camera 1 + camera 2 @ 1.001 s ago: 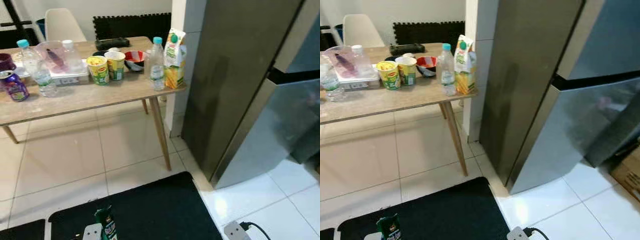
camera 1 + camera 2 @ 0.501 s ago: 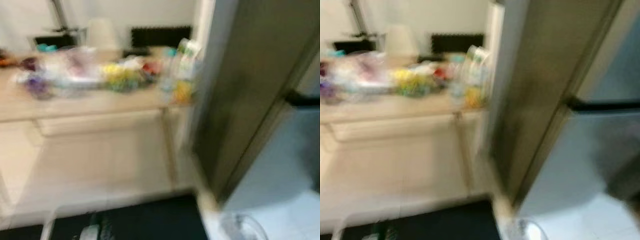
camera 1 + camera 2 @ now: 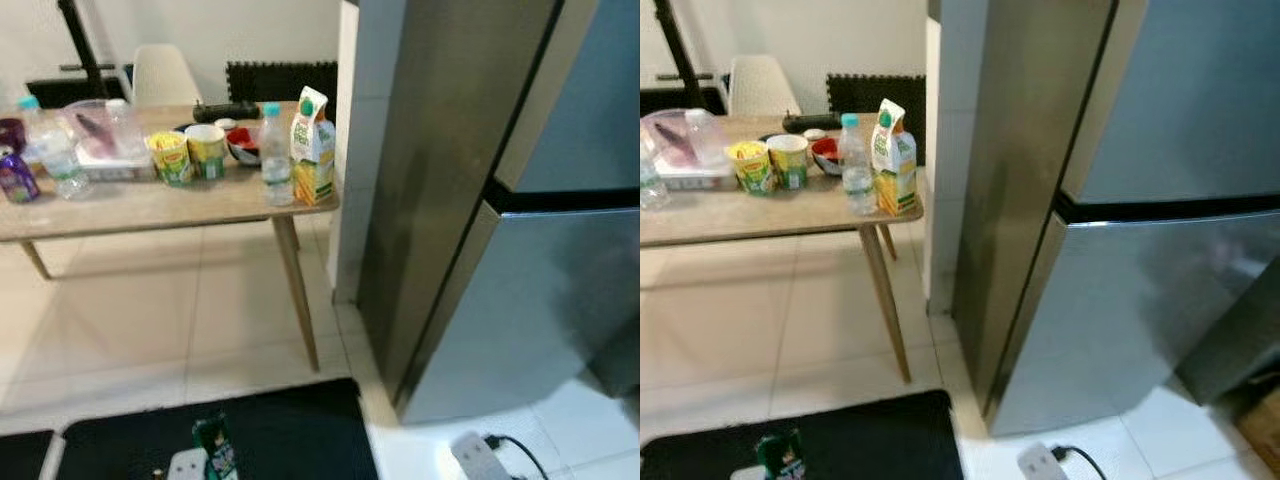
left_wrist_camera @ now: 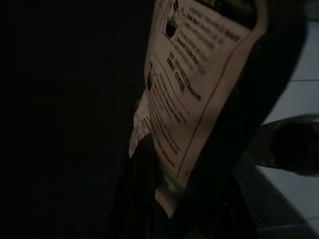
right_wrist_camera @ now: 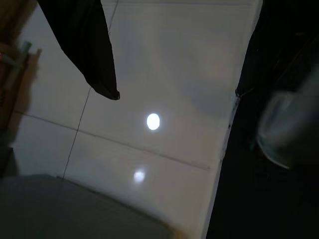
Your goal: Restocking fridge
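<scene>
The left hand (image 3: 205, 462) hangs low over the black mat (image 3: 290, 430), clenched on a small green packet (image 3: 214, 450) — its printed label shows close in the left wrist view. The fridge (image 3: 1120, 200) stands shut just ahead, so the free right hand, fingers spread above white floor tiles (image 5: 164, 99), should probably open a door first. On the table (image 3: 150, 205): juice carton (image 3: 312, 145), water bottle (image 3: 275, 155), two noodle cups (image 3: 190, 155) — contents unseen.

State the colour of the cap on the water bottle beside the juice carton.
Light blue cap on the water bottle; clearest in the left eye view.
</scene>
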`<state>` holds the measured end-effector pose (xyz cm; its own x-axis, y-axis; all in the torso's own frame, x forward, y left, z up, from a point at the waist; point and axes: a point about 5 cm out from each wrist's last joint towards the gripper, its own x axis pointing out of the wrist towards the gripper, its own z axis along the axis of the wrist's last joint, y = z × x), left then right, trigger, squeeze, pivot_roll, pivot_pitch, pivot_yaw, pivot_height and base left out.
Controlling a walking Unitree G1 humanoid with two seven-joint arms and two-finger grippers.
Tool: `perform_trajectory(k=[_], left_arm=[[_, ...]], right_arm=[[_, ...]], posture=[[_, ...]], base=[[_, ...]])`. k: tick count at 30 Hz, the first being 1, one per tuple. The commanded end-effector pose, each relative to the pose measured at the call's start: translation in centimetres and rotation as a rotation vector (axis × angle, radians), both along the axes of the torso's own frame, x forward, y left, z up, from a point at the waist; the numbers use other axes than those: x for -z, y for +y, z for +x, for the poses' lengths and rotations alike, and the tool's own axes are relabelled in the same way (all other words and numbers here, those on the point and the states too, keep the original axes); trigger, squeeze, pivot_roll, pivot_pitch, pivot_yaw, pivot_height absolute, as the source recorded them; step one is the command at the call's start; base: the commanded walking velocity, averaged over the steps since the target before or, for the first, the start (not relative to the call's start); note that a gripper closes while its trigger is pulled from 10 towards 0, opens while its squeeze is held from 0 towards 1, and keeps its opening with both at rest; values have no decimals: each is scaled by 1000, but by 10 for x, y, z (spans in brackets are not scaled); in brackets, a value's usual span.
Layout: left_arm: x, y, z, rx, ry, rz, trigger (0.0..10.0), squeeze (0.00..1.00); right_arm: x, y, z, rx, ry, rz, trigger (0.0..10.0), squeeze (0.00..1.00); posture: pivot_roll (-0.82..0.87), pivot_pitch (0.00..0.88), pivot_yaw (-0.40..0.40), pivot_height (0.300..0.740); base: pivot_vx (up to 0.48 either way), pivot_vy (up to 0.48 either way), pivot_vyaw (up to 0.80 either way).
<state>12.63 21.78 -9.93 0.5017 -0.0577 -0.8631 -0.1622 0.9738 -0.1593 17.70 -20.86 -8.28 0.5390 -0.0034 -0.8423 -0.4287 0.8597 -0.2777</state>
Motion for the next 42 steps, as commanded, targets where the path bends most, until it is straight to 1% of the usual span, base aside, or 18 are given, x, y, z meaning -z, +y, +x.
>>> perform_trajectory(k=[1,2,5,8,9,10,12,16,17,21,22,28,29,30,31,38,40,42], left_arm=[[2,-2,-4,13,16,-5,10000,0],[2,-2,-4,13,16,-5,10000,0],[2,-2,-3,15,16,-4,10000,0],[2,-2,-3,15,15,-5,10000,0],[1,-2,-3,14,14,-5,10000,0],[1,-2,-3,14,14,-5,10000,0],[2,-2,-3,13,15,-7,10000,0],[2,-3,-4,14,17,-8,10000,0],[2,-4,-5,10,23,-6,10000,0],[3,-5,-6,11,31,-6,10000,0],[4,-7,-7,17,35,-9,10000,0],[4,-9,-8,21,36,-15,10000,0],[4,-10,-7,23,35,-18,10000,0],[4,-10,-7,23,33,-21,10000,0],[4,-11,-7,23,32,-23,10000,0],[4,-11,-7,23,30,-26,10000,0],[4,-11,-7,25,29,-27,10000,0],[4,-11,-7,26,28,-29,10000,0]], right_arm=[[-15,-1,26,11,-105,33,10000,0],[-15,-1,26,11,-105,33,10000,0],[-43,8,70,-19,-260,126,10000,0],[-56,13,86,-46,-323,167,10000,0],[-75,23,106,-90,-402,264,10000,0],[-75,23,106,-90,-402,264,10000,0],[-107,39,131,-200,-512,402,10000,0],[-132,50,146,-297,-582,520,10000,0],[-170,61,163,-407,-670,698,10000,0],[-202,66,173,-500,-739,826,10000,0],[-233,72,178,-617,-795,912,10000,0],[-269,80,181,-785,-841,1004,10000,0],[-281,83,179,-873,-828,1041,10000,663],[-292,84,177,-948,-816,1069,10000,1000],[-299,84,176,-996,-806,1085,10000,1000],[-307,86,182,-1128,-754,843,10000,1000],[-300,91,187,-1176,-688,626,10000,1000],[-298,93,190,-1208,-657,485,10000,1000]], posture=[[-89,0,-24,740],[-89,0,-24,740],[-88,0,-25,740],[-88,0,-25,740],[-89,0,-24,740],[-89,0,-24,740],[-89,0,-24,740],[-89,0,-24,740],[-92,0,-27,740],[-92,0,-27,740],[-97,0,-32,740],[-97,0,-32,740],[-94,0,-37,740],[-94,0,-37,740],[-94,0,-37,740],[-96,3,-37,740],[-96,3,-37,740],[-96,3,-37,740]], base=[[0,-480,0],[0,-480,0],[0,-480,0],[0,-480,0],[0,-480,0],[0,-480,0],[0,-472,0],[0,-420,0],[0,0,0],[0,0,0],[0,0,0],[0,0,0],[0,0,0],[0,0,0],[0,0,0],[0,0,0],[0,0,0],[0,0,0]])
